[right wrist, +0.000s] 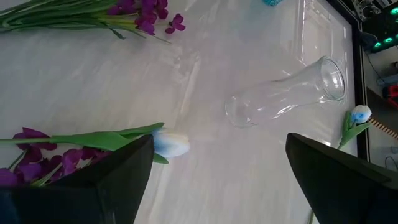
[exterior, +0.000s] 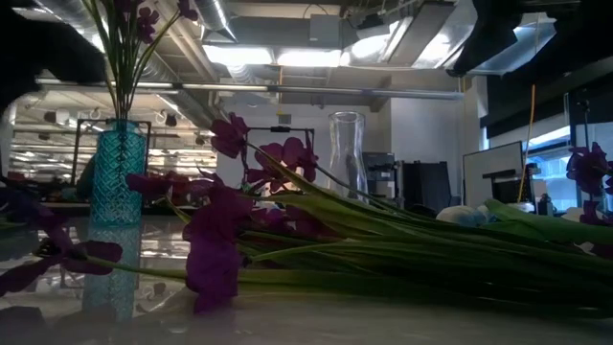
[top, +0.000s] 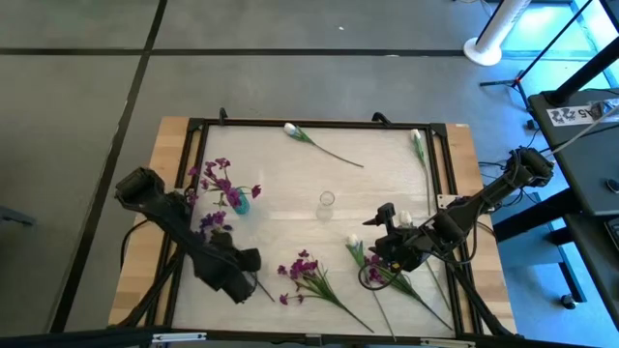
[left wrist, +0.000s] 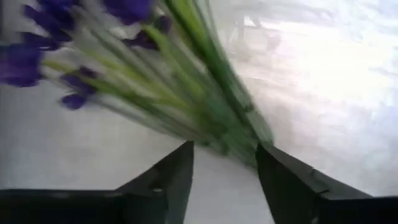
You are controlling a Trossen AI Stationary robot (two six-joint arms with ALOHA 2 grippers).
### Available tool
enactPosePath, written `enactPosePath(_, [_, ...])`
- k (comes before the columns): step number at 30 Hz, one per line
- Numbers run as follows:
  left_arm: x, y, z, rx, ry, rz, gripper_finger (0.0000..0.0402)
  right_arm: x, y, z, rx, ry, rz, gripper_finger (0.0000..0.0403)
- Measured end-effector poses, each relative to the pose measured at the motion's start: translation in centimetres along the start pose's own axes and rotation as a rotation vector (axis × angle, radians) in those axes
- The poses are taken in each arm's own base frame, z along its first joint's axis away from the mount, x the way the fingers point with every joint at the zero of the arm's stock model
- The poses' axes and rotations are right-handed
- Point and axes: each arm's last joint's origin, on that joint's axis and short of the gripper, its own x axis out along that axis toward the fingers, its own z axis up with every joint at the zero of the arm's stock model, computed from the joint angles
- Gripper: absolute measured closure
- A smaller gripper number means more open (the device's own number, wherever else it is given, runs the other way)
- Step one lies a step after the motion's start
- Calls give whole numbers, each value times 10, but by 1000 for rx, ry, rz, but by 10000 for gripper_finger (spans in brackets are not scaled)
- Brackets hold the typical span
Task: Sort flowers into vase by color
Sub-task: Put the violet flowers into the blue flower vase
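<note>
Two vases on the table: a blue vase (top: pixel 241 205) with purple stems in it, and a clear vase (top: pixel 327 201), empty, mid-table. Left gripper (left wrist: pixel 224 180): fingers apart, nothing clamped; a loose purple bunch (top: pixel 308 275) lies just ahead of its tips, stem ends toward the fingers, long axis running away from them. Right gripper (right wrist: pixel 214 180): fingers wide apart, empty; a white tulip (right wrist: pixel 169 144) lies near one finger, stem pointing off sideways, the clear vase farther ahead. Judgement: the left arm is nearer the purple bunch; the right, the white bud.
</note>
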Motion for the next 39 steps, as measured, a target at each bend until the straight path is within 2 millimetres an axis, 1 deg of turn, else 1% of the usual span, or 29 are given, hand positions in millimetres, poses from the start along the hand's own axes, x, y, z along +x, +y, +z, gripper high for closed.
enactPosePath(4, [16, -18, 2, -57, -14, 17, 191, 0, 0, 0, 1, -1, 9, 40])
enactPosePath(8, [27, -31, 4, -74, -3, 14, 172, 0, 1, 0, 5, -1, 43, 40])
enactPosePath(12, [35, -38, 0, -37, 20, -2, 170, 0, 2, 0, 9, 3, 72, 40])
enactPosePath(16, [37, -43, -3, 72, 26, -48, 188, 0, 2, -1, 8, 5, 79, 40])
enactPosePath(19, [33, -47, -7, 152, 31, -79, 214, 0, 2, -1, 7, 7, 79, 40])
enactPosePath(23, [18, -56, -16, 397, 27, -182, 245, 0, 2, -2, 15, 18, 79, 40])
enactPosePath(25, [11, -60, -18, 512, -13, -235, 256, 0, 2, -2, 13, 21, 79, 40])
enactPosePath(28, [4, -67, -19, 588, -46, -285, 266, 0, 2, -2, 14, 21, 79, 40])
enactPosePath(31, [-1, -69, -19, 631, -49, -292, 270, 0, 2, -2, 13, 21, 79, 40])
enactPosePath(34, [-1, -69, -18, 595, -49, -279, 267, 0, 2, -2, 13, 21, 79, 40])
enactPosePath(39, [0, -70, -14, 556, -46, -261, 241, 0, 2, -2, 13, 21, 79, 40])
